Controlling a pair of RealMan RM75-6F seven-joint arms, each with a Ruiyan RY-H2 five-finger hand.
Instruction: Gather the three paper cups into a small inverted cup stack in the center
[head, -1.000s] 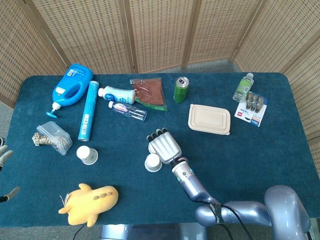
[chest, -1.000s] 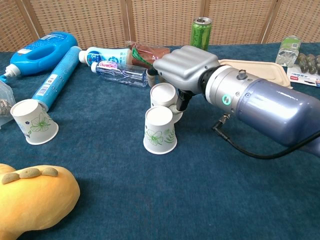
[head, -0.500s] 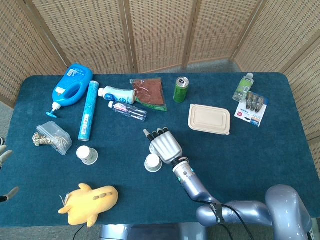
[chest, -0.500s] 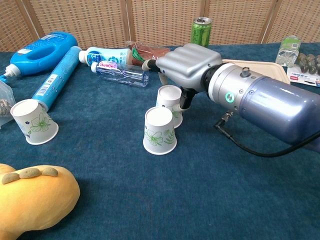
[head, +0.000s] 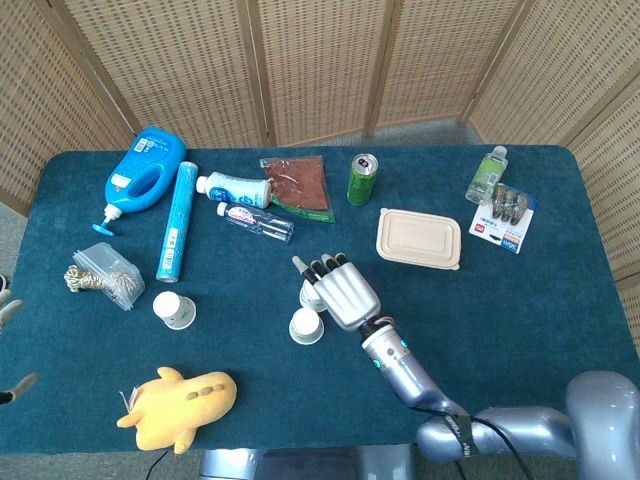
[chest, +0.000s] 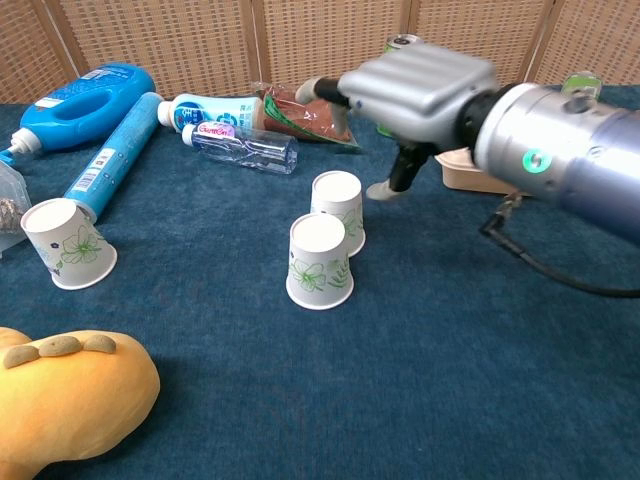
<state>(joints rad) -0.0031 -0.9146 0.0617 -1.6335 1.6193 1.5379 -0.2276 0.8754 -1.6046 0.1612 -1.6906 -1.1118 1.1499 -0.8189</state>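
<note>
chest view shows the right hand (chest: 415, 85) raised, fingers spread, holding nothing, above two inverted cups (chest: 330, 240) touching mid-tabletop; head view hides that gap. third cup (head: 174, 310) stands well left.

Right arm: enters from the lower right corner of the head view and extends diagonally toward the frame centre. Right hand (head: 343, 290) is positioned palm down at the centre, fingers (head: 318, 268) extended toward the upper left and slightly apart, holding nothing. In the chest view the right hand (chest: 415, 90) occupies the upper centre, raised, thumb hanging downward. Left hand (head: 8, 312): only fingertips visible at the left edge; state indeterminate.
</note>
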